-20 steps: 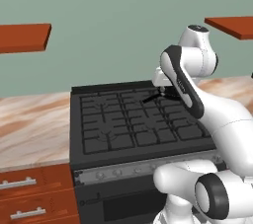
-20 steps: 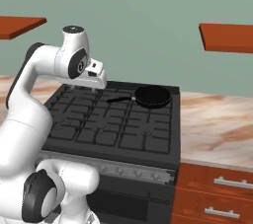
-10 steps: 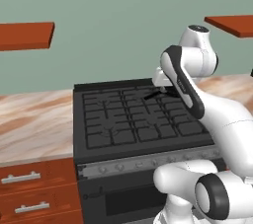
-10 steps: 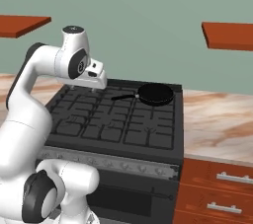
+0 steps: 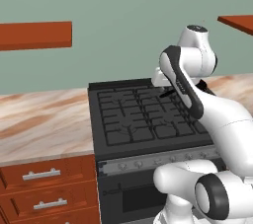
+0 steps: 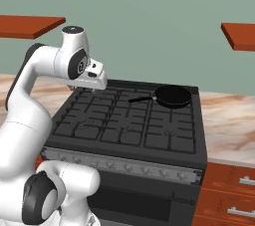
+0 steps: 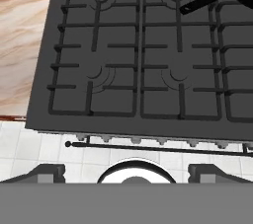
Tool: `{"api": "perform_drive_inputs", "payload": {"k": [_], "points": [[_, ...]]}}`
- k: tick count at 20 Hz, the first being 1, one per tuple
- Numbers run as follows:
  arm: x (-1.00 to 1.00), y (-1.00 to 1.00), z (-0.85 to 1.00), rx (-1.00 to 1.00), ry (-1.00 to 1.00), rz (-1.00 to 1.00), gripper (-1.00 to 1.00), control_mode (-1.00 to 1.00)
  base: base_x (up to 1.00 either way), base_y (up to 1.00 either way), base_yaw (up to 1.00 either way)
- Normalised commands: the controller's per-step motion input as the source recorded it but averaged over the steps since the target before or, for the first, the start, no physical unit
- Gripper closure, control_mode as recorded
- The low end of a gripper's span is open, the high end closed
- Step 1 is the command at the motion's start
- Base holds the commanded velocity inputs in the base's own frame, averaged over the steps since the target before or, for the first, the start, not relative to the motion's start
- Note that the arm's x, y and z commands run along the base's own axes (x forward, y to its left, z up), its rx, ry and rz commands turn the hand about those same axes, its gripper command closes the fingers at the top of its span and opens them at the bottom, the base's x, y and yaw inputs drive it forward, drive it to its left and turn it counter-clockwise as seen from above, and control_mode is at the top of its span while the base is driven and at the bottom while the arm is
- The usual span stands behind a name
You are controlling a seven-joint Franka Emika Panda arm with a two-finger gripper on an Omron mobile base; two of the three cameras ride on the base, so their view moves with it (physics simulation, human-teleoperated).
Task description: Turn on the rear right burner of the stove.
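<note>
Franka arm's gripper (image 7: 126, 171) hangs high above the stove (image 6: 124, 125), looking down on its grates; fingers set wide apart, nothing between them. Black frying pan (image 6: 173, 95) sits on the rear right burner (image 6: 172, 101), handle pointing left, w/ knob strip (image 6: 124, 165) along the stove's front edge.

Below me the stove (image 6: 127, 125) is a wide dark range with black grid grates, set into the worktop (image 6: 226, 120). Its silver knob strip (image 6: 124, 166) runs along the front. The rear right burner (image 6: 173, 96) carries a black frying pan (image 6: 172, 95).
</note>
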Motion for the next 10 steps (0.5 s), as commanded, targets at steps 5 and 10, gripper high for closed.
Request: {"api": "perform_drive_inputs", "payload": {"k": [5, 10], "points": [[0.00, 0.00, 0.00, 0.00, 0.00, 0.00, -1.00, 1.00, -0.09, 0.14, 0.00], [0.00, 0.00, 0.00, 0.00, 0.00, 0.00, -1.00, 1.00, 0.00, 0.00, 0.00]]}}
